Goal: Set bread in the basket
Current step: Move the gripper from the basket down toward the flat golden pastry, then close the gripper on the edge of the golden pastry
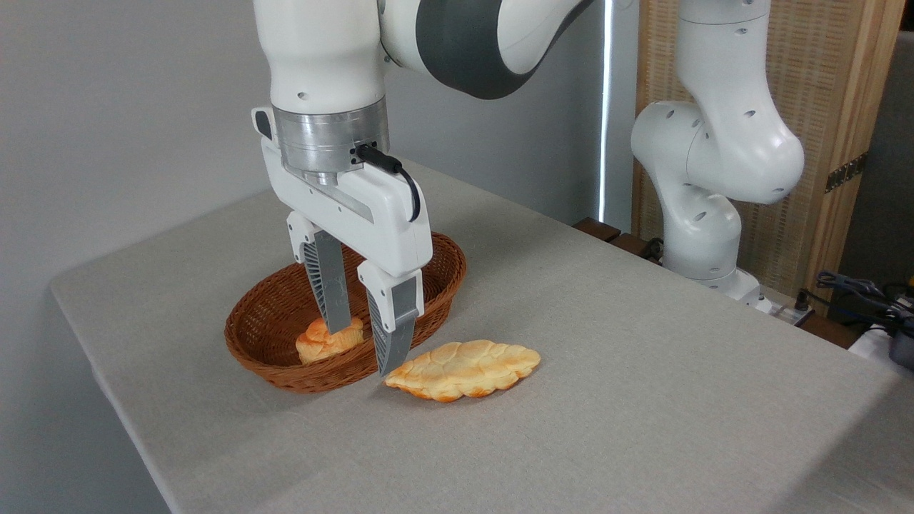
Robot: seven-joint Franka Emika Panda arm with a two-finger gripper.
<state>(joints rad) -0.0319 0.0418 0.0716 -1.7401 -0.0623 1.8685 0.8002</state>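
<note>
The bread (464, 369), a long flat braided loaf with a pale golden top, lies on the table just right of the basket (265, 369). That basket is an oval reddish-brown wicker one, and a small golden bun (321, 344) rests inside it. My gripper (362, 350) hangs open and pointing down over the basket's near right side. Its left finger (330, 289) stands in front of the bun. Its right finger (390, 328) comes down by the basket's rim, close to the loaf's left end. Nothing is gripped between the fingers.
The grey table (643, 400) spreads wide to the right and front of the loaf. The arm's white base (703, 235) stands at the table's back right. Cables and dark gear (867, 296) lie at the far right edge.
</note>
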